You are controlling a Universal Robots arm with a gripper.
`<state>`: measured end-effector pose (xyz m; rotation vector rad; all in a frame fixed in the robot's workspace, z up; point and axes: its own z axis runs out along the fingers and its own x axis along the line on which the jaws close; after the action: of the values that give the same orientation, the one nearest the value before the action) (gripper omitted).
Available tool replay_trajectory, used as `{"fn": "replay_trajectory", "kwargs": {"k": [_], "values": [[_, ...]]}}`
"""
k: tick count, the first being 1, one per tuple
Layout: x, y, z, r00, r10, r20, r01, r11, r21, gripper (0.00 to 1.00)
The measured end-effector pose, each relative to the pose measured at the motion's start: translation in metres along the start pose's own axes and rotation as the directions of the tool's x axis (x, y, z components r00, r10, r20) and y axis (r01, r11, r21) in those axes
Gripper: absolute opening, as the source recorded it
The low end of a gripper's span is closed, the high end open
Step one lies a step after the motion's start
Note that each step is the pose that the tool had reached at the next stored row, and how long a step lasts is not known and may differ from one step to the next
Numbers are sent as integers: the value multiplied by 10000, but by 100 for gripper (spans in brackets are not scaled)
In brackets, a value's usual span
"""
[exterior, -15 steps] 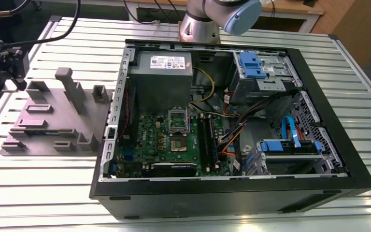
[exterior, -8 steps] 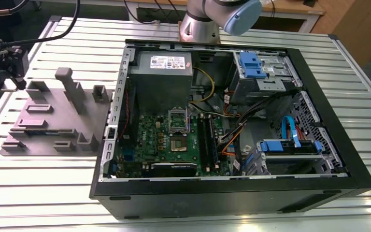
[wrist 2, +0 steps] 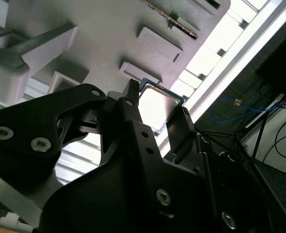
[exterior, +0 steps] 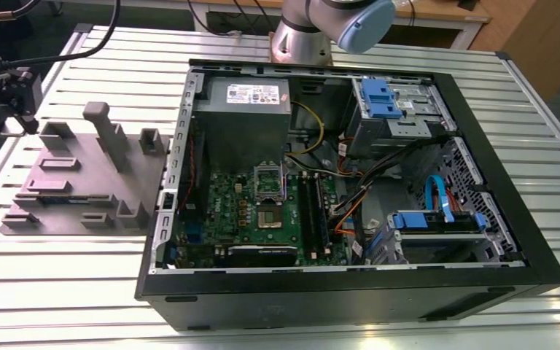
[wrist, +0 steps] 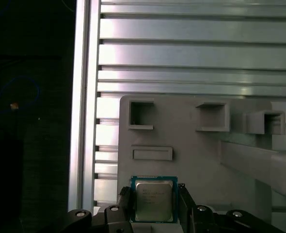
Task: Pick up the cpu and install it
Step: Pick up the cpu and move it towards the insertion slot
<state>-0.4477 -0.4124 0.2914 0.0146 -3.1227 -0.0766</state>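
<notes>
The cpu sits between the two black fingers of the gripper, silvery top facing the camera and a thin pale-green rim showing around it. In both wrist views the fingers press against two opposite edges of the chip, so the gripper is closed on the cpu. The chip is lifted well off the surface below.

Behind the chip lies the grey fixture block, a flat moulded plate with shallow rectangular pockets and raised posts. The cpu is over the block's margin, near the edge where the block meets the slatted metal table. In the second wrist view the gripper frames the chip against that same block.

In the exterior view the gripper is at the fixture block's far corner, on the exterior view's left. Just beside the block, on the exterior view's right, an open computer case lies on the table. Inside it, the green motherboard is on the side nearest the block and carries a dark square socket frame. A grey power supply sits beyond the socket. The arm's base rises behind the case, well apart from the block.
</notes>
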Motion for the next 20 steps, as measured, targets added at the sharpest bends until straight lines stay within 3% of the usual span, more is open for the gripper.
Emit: {"fn": "replay_trajectory", "kwargs": {"k": [20], "values": [[1, 3, -59, 10000, 0, 1, 0, 10000, -3, 47]]}}
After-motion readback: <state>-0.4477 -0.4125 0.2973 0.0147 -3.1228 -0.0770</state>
